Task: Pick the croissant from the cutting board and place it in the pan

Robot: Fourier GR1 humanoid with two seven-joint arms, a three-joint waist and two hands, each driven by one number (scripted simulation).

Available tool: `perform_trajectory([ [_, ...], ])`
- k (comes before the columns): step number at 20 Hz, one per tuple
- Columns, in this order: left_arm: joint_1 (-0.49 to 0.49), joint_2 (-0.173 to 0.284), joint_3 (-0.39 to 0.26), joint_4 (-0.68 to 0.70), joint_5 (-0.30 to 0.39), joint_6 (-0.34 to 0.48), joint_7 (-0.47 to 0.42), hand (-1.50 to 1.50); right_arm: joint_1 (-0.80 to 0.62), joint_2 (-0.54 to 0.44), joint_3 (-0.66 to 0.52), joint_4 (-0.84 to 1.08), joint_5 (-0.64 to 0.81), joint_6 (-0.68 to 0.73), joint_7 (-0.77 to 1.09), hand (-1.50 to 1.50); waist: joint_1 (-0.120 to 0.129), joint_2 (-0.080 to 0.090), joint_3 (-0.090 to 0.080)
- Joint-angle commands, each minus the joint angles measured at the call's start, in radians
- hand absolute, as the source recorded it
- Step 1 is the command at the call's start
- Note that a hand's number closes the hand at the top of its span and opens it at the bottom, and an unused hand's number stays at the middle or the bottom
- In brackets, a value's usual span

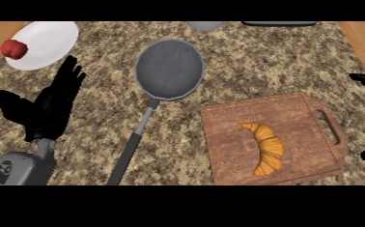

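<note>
Even, soft light — dark hand at left

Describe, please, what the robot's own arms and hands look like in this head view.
The left hand is matte black with slender fingers, on a narrow grey wrist and a grey forearm bearing a dark marking. Of the right hand, only small black bits show at the view's right edge.

Counter layout from above

The pan (170, 69) lies at upper centre, its handle running to the lower left. The cutting board (235, 124) fills the lower right, with the croissant (266, 148) on it. A plate (46, 42) sits at upper left, a small item (13, 49) at its left edge. The left hand (57, 100) shows at the left edge, below the plate.
</note>
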Motion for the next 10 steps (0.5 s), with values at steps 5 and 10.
perform_trajectory([
  [5,-0.035,-0.036,-0.008,0.013,-0.037,0.02,0.018,0.0,-0.122,-0.081,0.128,-0.155,0.237,0.013,0.177,-1.5,0.0,0.002,-0.002],
  [10,-0.001,-0.037,-0.001,-0.008,-0.038,-0.009,0.023,0.0,-0.232,-0.047,0.231,-0.222,0.322,0.079,0.366,-1.5,0.009,0.002,-0.002],
])
